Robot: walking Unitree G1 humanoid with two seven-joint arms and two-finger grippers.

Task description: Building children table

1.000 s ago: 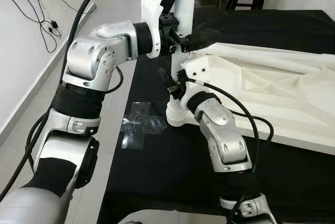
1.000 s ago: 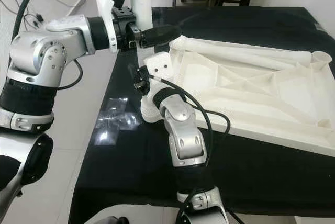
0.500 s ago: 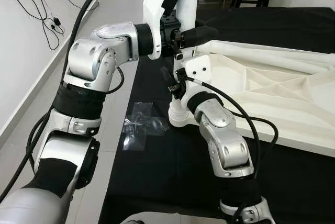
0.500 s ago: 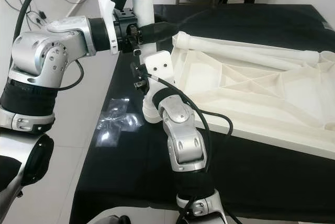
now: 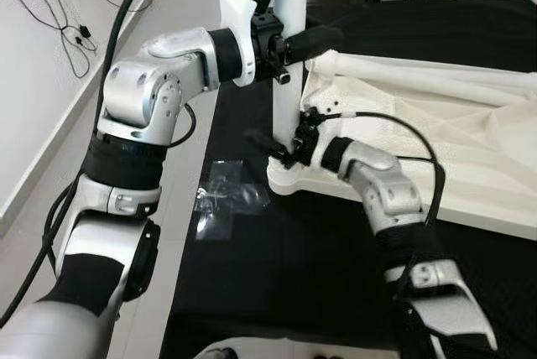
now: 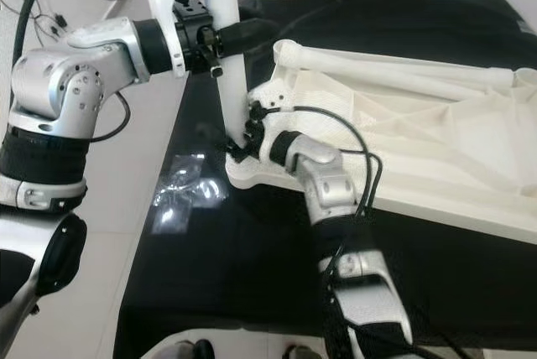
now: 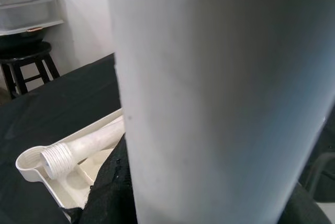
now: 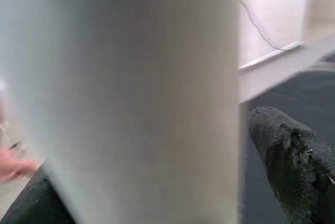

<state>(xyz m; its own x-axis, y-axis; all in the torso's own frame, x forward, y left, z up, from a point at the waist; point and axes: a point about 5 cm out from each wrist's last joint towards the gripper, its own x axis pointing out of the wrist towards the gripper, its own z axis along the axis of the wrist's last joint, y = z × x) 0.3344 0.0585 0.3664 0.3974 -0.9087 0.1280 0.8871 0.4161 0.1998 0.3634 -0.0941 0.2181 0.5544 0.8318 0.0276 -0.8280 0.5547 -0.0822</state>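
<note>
Okay, nearest: right gripper (image 5: 281, 151) low on the upright white leg (image 5: 287, 82), jaws open around it just above the corner socket of the upturned tabletop (image 5: 470, 183), which lies on the black worktop (image 5: 277, 275). Higher up, left gripper (image 5: 315, 39) grasps the leg. I judge the plastic light, stiff and slick; keep one hold low and one high to steady it. Left wrist view adds a spare threaded leg (image 7: 78, 148) lying in the tray beyond; the eyes show a clear bag (image 5: 225, 195) at the worktop edge.
</note>
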